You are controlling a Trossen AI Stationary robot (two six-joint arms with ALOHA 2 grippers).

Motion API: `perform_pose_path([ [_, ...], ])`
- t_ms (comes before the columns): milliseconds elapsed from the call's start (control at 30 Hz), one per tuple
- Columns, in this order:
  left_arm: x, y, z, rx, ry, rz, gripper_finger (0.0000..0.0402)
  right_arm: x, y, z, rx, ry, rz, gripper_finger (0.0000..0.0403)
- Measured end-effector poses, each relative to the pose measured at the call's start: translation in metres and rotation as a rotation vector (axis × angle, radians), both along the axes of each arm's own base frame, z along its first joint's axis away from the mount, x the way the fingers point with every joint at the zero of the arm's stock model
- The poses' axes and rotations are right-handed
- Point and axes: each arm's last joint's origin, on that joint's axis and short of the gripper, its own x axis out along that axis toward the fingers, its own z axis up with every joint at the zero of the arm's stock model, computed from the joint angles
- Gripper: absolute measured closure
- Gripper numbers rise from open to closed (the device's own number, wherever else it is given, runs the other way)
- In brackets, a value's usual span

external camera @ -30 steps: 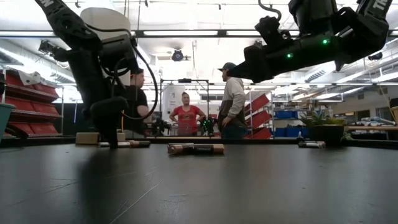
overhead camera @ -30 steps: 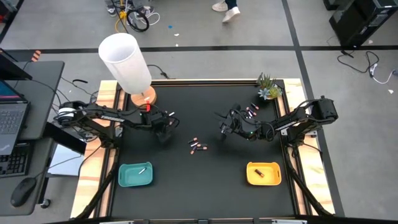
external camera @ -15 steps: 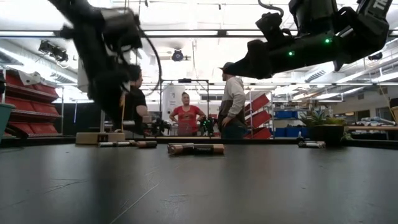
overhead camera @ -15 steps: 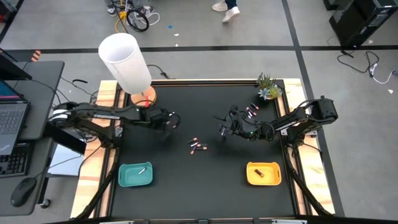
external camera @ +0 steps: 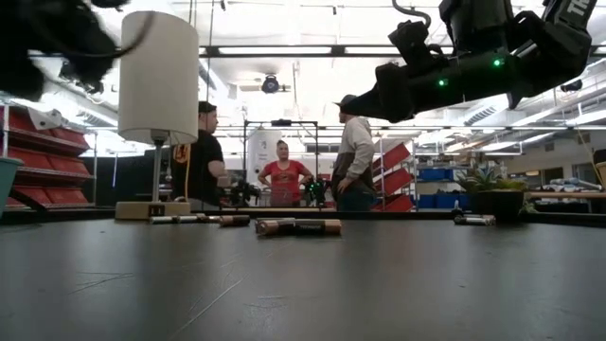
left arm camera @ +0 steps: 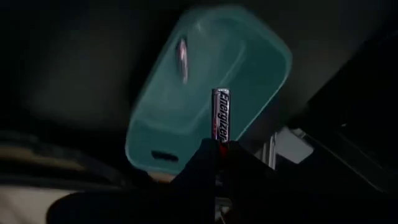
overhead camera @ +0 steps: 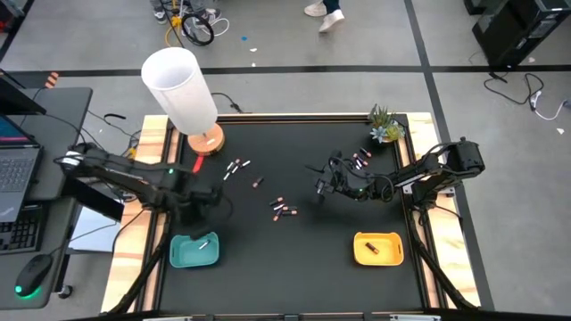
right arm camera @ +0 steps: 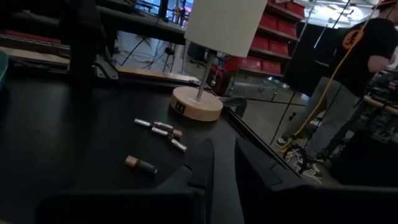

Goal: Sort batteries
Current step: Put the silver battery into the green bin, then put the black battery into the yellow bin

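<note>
While gripping a battery [left arm camera: 221,115], left end effector [overhead camera: 207,201] nears teal tray's [overhead camera: 181,252] rim.

Table [overhead camera: 294,267]: black top, pale wood edging. Left tray [overhead camera: 194,251]: teal, holding one pale silvery battery [overhead camera: 203,243]. Right tray [overhead camera: 378,249]: yellow-orange, holding one dark battery [overhead camera: 374,250]. Held battery [left arm camera: 221,114]: black and silver, white lettering, red band. Lamp [overhead camera: 181,90]: white shade, light wood base. Plant [overhead camera: 385,126]: green. Arms dark.
</note>
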Motion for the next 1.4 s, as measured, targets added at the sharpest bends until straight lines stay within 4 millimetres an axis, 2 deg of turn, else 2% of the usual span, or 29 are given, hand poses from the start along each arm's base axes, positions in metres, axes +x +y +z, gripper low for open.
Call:
perform_pose_path([
  [133, -0.010, -0.013, -0.018, 0.015, 0.097, 0.000, 0.0374, 0.000, 0.000, 0.002, -0.002, -0.017, 0.000, 0.0353],
  [367, -0.004, -0.028, -0.052, -0.017, -0.014, -0.035, 0.0398, 0.000, 0.000, 0.002, 0.000, -0.021, 0.000, 0.0352],
  [533, -0.005, -0.030, -0.063, 0.030, 0.019, -0.058, 0.0396, 0.000, 0.000, 0.003, 0.000, -0.026, 0.000, 0.0357],
  [767, 0.003, -0.032, -0.056, 0.030, -0.052, -0.046, 0.0347, 0.000, 0.000, 0.003, 0.001, -0.027, 0.001, 0.0355],
  [933, 0.007, -0.035, -0.047, -0.014, -0.067, -0.053, 0.0344, 0.000, 0.000, 0.002, 0.003, -0.025, 0.001, 0.0358],
  [1067, 0.018, -0.035, -0.025, -0.020, -0.158, -0.063, 0.0347, 0.000, 0.000, 0.002, 0.007, -0.026, 0.002, 0.0359],
  [1233, 0.033, -0.023, -0.003, 0.174, -0.363, -0.083, 0.0348, 0.000, 0.000, 0.002, 0.011, -0.027, 0.002, 0.0354],
  [1400, 0.041, -0.001, 0.001, 0.557, -0.475, -0.109, 0.0348, 0.000, 0.000, 0.002, 0.019, -0.031, 0.001, 0.0354],
])
